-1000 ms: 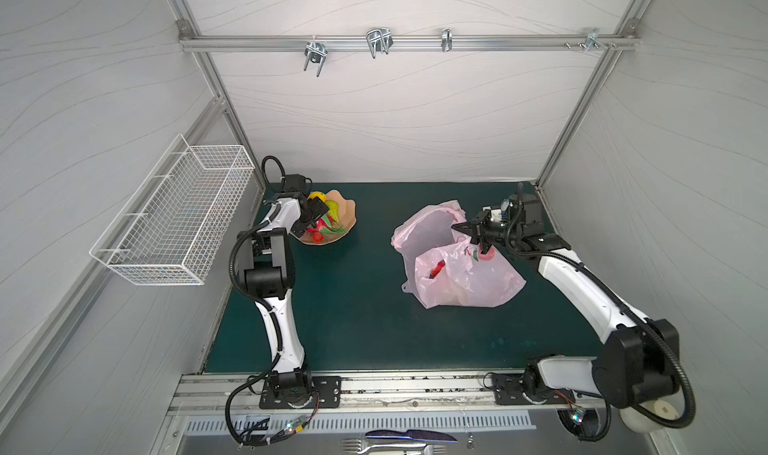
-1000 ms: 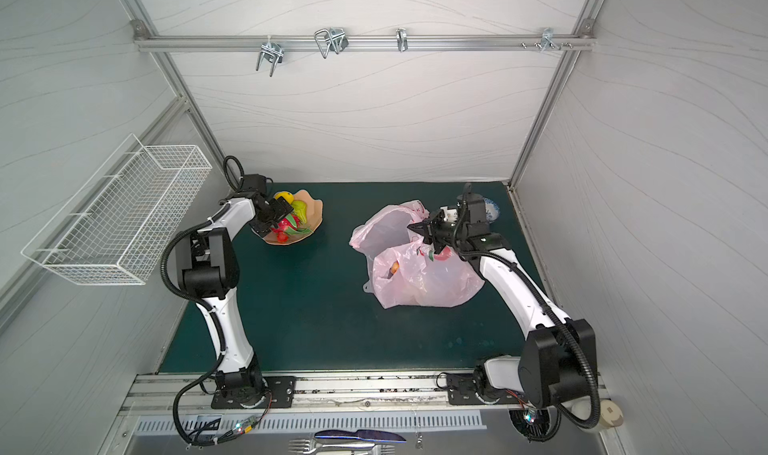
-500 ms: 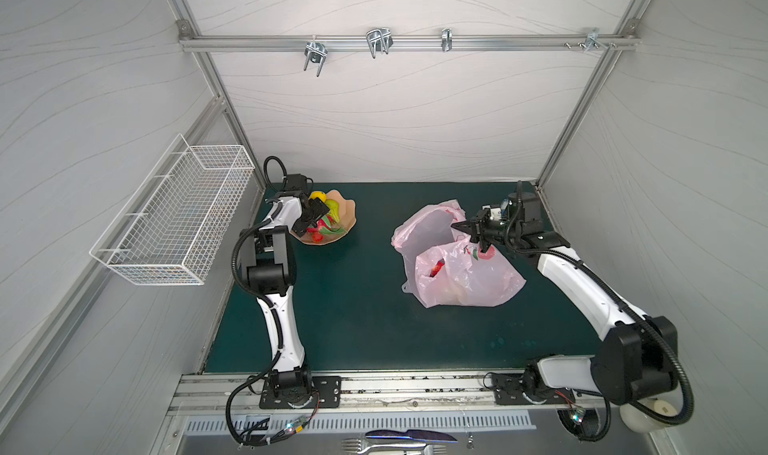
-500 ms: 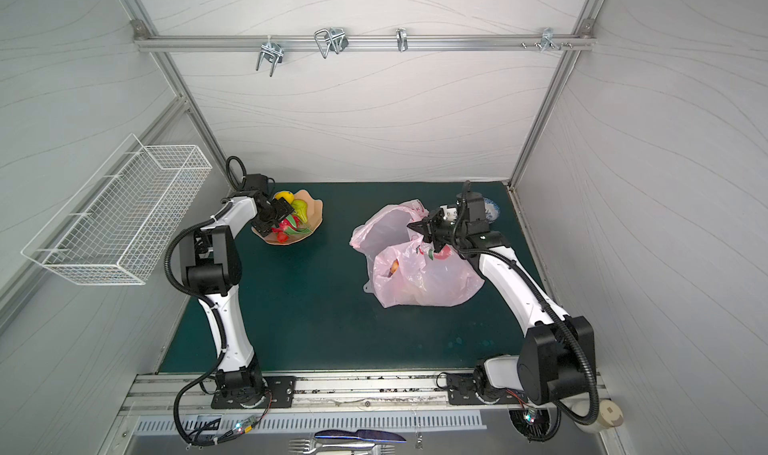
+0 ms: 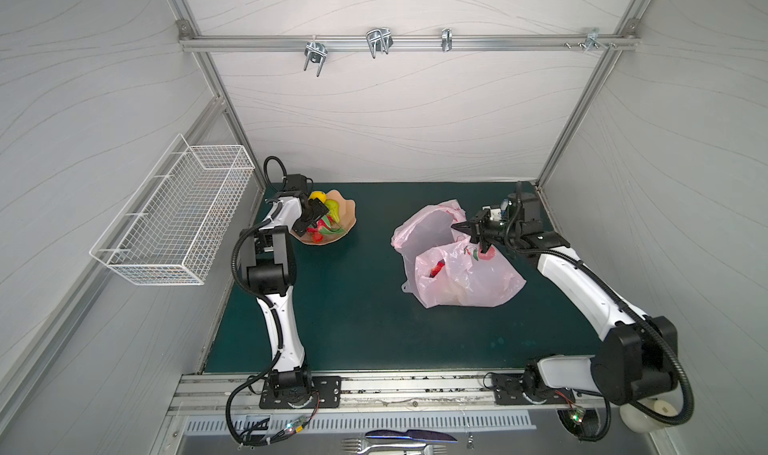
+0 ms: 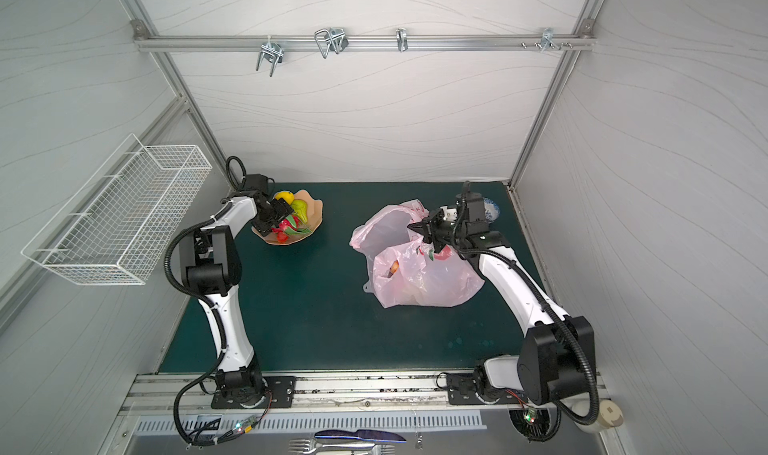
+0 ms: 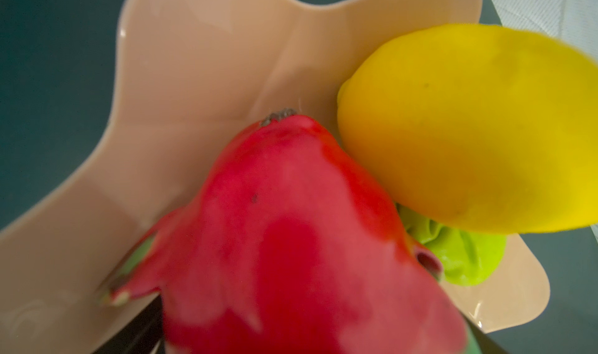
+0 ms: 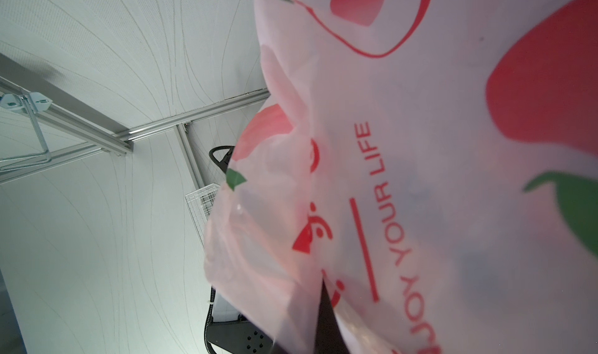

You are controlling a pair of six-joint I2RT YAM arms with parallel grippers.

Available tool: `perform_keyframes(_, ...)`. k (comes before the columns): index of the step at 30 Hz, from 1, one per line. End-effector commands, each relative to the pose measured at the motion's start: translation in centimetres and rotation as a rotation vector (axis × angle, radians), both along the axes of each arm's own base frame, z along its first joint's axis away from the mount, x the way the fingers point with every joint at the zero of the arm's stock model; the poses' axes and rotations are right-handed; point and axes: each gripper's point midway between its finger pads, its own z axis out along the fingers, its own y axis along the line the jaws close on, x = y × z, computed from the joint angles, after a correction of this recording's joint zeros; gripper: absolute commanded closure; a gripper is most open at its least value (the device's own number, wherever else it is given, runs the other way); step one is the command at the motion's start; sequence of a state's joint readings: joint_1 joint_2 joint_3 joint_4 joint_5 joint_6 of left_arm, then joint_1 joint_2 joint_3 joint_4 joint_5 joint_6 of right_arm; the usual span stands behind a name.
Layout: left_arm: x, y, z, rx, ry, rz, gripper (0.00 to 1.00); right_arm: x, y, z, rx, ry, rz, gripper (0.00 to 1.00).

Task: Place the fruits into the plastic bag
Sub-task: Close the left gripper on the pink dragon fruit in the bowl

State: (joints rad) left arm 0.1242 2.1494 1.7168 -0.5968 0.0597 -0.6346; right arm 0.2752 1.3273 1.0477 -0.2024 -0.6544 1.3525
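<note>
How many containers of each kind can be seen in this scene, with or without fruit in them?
dish: 1
plastic bag: 1
wire basket: 1
small bowl: 1
Total: 4

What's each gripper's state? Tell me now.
Left gripper: jaws wide around the dragon fruit; grip cannot be told.
Right gripper: shut on the plastic bag.

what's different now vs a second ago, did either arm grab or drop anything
Almost nothing visibly moved. The left tool still hangs low over the dish, jaws astride the dragon fruit, which still lies there; a grip can't be confirmed. The right tool stays shut on the plastic bag at its edge, holding it up. Bag and lemon unchanged.
</note>
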Motion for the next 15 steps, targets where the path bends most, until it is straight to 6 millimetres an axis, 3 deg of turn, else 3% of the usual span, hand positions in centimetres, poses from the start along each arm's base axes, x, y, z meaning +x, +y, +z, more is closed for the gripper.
perform_keyframes(1,-1.3,1.1,-0.1,0.054,0.037,0.006,0.51,0.0,0.1,1.1,-0.003,-0.027,-0.001,1.0)
perform_keyframes(7,-1.1,1.1,3.5,0.062,-0.041,-0.002,0.65,-0.1,0.0,1.1,-0.005,-0.027,-0.007,1.0)
perform_keyframes(15,-1.2,0.6,7.8,0.063,-0.134,-0.031,0.73,-0.2,-0.1,0.9,-0.003,-0.025,-0.009,1.0)
